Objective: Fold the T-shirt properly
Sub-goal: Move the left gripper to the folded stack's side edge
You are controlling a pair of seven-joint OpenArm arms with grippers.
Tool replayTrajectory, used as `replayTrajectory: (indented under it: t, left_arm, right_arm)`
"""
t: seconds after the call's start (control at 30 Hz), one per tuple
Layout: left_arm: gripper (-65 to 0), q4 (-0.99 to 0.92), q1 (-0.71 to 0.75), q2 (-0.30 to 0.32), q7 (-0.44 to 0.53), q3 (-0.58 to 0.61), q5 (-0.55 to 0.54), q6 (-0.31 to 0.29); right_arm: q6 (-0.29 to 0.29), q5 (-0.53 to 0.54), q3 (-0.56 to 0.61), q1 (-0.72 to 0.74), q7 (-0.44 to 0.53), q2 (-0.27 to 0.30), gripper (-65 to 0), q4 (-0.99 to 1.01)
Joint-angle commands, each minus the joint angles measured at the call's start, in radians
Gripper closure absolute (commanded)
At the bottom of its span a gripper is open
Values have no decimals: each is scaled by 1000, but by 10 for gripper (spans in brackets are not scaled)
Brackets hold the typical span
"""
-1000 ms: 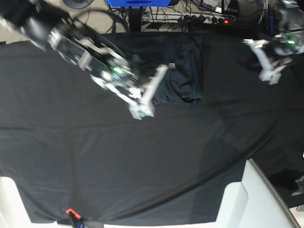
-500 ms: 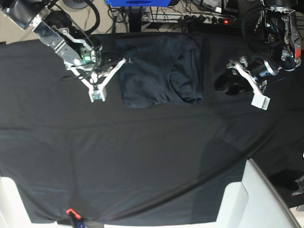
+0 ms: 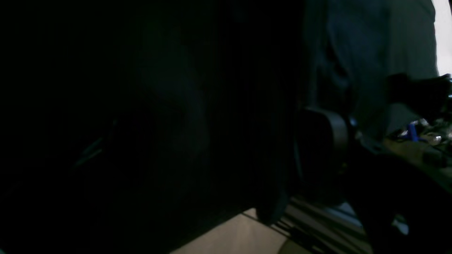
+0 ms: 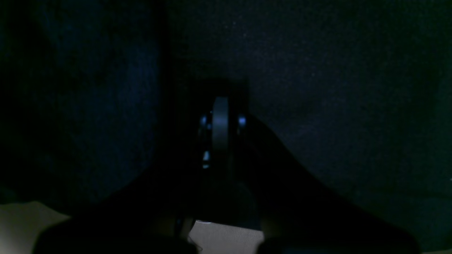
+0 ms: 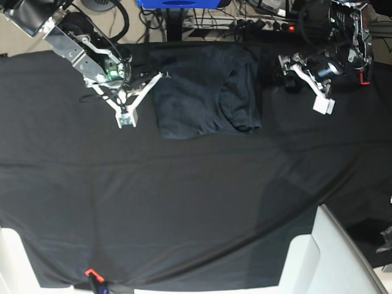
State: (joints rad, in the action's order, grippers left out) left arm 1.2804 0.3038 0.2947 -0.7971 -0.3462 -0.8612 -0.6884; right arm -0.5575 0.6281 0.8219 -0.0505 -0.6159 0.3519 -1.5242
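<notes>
The T-shirt (image 5: 208,92) lies folded into a dark blue-grey rectangle at the back middle of the black tablecloth (image 5: 196,196), its right part rumpled in loose folds. My right gripper (image 5: 126,117) is down at the cloth just left of the shirt, dark fingers closed together, shut on nothing; its wrist view shows the closed fingertips (image 4: 219,123) over dark cloth. My left gripper (image 5: 306,89) is to the right of the shirt, apart from it. In the left wrist view one dark finger (image 3: 325,141) stands well off-centre, so the jaws are open and hold nothing.
Cables and a power strip (image 5: 263,24) run along the far table edge beside a blue stand (image 5: 177,3). A white box (image 5: 334,257) sits at the front right, another white block (image 5: 9,263) at the front left, and a red clip (image 5: 90,272) at the front edge.
The right gripper pulled back left off the shirt and now holds still. The left gripper swung down, then up toward the shirt's right side, and its jaws spread apart.
</notes>
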Motion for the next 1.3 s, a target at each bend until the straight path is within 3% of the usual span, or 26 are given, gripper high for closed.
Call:
replayTrajectory:
  t: [0.0,0.33,0.67,0.8,0.97,1.27]
  left_arm:
    - [-609,11,-4,-2,11,-6,-11,-10]
    - [-609,11,-4,-111,11,-6,116,-10]
    - [-607,-80,-44,-136,12,-6,116,-10]
    - [-596,-104,-45,-139,77,6,116,-10]
    - [-393,-138,-47,-134,97,51,116,-10]
    - [-56,-232,-104,-131,97,46,116,-10]
  right_arm:
    - [0,-3,-5,8,8,6,-27,-9]
    - [0,-3,-6,-12,9,6,-27,-9]
    - [0,-3,-6,-19,11,6,-26,-9]
    - [0,-3,-6,-19,11,6,-26,-9]
    - [0,-3,-6,-39,75,8,-26,-11]
    - [0,-3,-8,-50,84,12,-26,-11]
